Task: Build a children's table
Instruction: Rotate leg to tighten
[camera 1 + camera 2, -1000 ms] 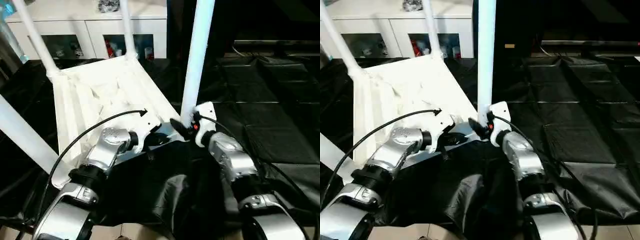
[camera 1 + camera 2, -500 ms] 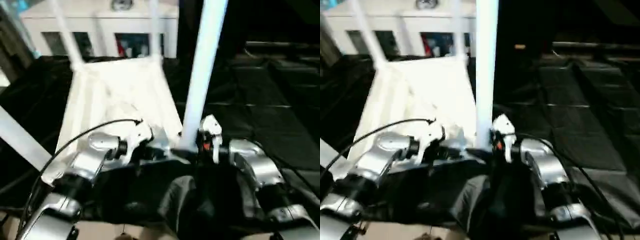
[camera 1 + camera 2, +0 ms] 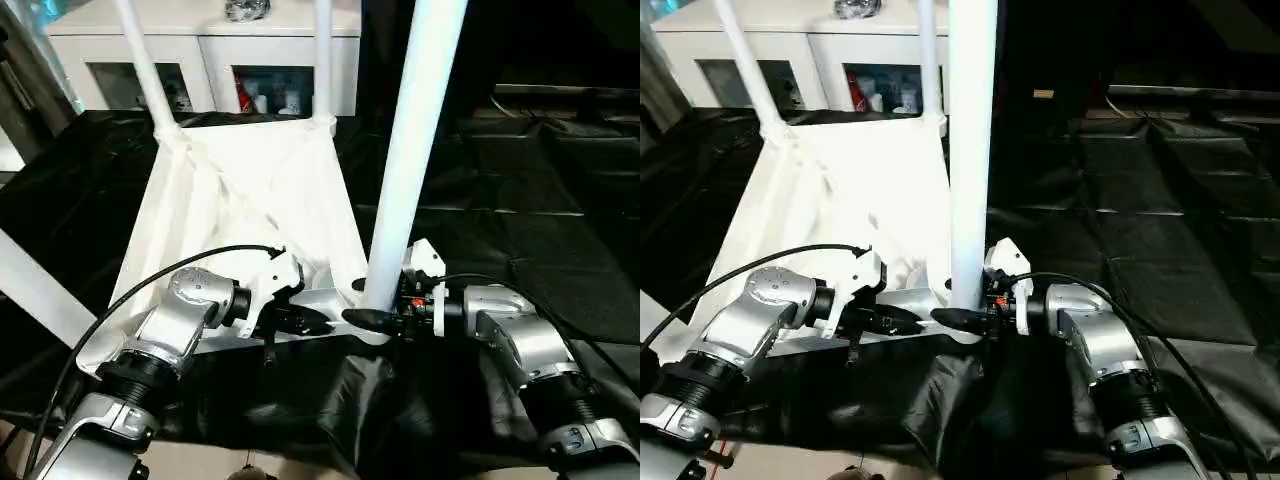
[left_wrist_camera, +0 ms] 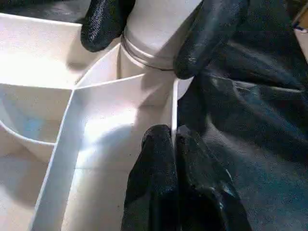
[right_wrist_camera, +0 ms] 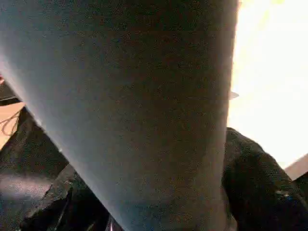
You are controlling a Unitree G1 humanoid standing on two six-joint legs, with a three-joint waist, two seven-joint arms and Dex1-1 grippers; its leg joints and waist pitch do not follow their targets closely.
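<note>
Since a second ago both wrists have swung inward: the right claw came at the near leg slanting from the near side, now it lies level and points across at the left claw. Whole picture has shifted too, so the camera moved; tabletop has turned too.

Children's table lies upside down on the black sheet, ribbed underside up, flat, the far edge toward the white cabinet. Four legs stand up from the corner sockets; the near-right one is the one being worked.

Right claw: black fingers straddle the base of that leg just above the socket collar, one each side, touching it in the left wrist view. Looks like a grip on the leg, though I can't tell how firm. Low grip makes sense: least leverage, best push or twist into the socket.

Left claw: closed, fingers pressed together, tips against the thin near wall of the tabletop beside that socket. Can't tell if the wall is pinched between them or just pushed. My read: it braces the top so it doesn't slide or rotate on the slick sheet while the leg is seated.

Judgement: seating of the last leg is in hand, near the end of the build.
</note>
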